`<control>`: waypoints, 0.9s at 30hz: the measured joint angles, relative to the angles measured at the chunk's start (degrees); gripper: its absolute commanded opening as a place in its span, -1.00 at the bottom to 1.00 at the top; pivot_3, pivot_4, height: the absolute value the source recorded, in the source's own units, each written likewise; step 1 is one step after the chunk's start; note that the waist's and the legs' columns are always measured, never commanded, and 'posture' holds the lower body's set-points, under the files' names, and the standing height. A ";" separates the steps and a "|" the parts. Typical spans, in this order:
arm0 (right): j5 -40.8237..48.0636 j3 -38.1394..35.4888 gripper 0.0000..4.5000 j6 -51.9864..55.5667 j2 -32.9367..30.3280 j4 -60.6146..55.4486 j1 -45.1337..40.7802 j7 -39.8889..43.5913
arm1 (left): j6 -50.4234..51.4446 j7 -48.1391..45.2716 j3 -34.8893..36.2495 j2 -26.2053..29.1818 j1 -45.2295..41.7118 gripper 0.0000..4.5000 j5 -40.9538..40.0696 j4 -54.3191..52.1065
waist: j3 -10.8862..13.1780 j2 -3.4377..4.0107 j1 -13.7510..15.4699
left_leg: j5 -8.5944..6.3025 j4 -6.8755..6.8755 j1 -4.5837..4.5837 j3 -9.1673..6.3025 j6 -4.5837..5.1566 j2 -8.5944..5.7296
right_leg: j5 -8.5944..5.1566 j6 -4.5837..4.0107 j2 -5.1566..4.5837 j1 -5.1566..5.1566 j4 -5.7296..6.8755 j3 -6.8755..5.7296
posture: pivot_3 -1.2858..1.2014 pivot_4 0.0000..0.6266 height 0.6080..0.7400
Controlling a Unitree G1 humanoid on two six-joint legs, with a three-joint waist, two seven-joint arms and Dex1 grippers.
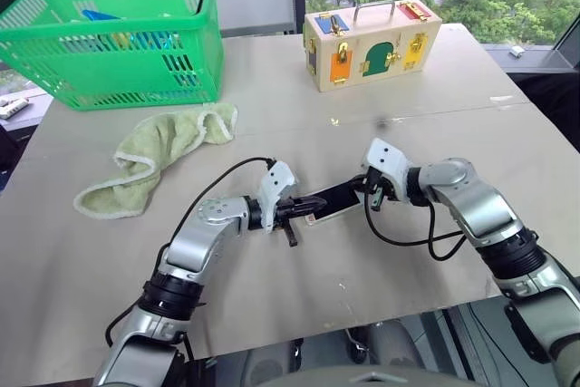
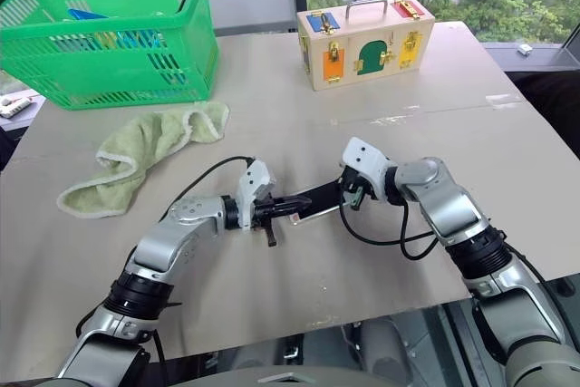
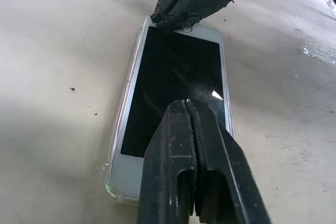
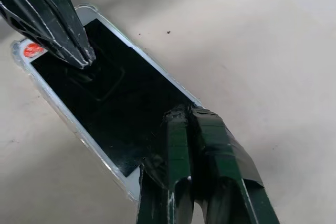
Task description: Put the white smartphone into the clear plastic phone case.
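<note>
From the head cameras you see the left claw and the right claw meeting over the white smartphone, which lies flat on the desk between them. Each claw has its 2 fingers pressed together and holds nothing. Beyond the right claw stands a wooden latch box. Beyond the left claw, off to its outer side, lie a green towel and a green basket.

In the left wrist view your left claw's shut tips rest on the dark screen at the phone's near end. The right claw presses at the far end. The clear plastic phone case shows as a glinting rim around the phone's edge, so the phone sits in it.

In the right wrist view the right claw's closed tips sit on the screen near 1 end. The left claw touches the other end, beside an orange sticker. The case's rounded corners wrap the phone.
</note>
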 measured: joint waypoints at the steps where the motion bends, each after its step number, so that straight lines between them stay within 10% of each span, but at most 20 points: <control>1: 0.01 0.34 -1.00 0.16 0.00 0.67 -0.66 0.37 | -0.26 0.01 0.00 0.00 0.23 -0.98 0.04 0.00 | -0.02 0.00 -0.02 | 0.00 0.00 0.01 0.00 0.00 0.00 | 0.00 0.00 0.00 0.01 0.02 0.01 | 0.03 -0.52 1.00; 27: 0.75 -1.02 -1.00 0.28 3.47 10.89 -0.63 0.20 | -0.34 1.29 -0.37 -0.96 1.94 -0.98 2.46 -0.02 | -1.99 0.08 0.08 | -0.18 -0.17 0.93 -0.07 -0.28 0.12 | -0.02 0.00 -0.56 0.91 -0.29 -0.31 | 0.03 -0.52 1.00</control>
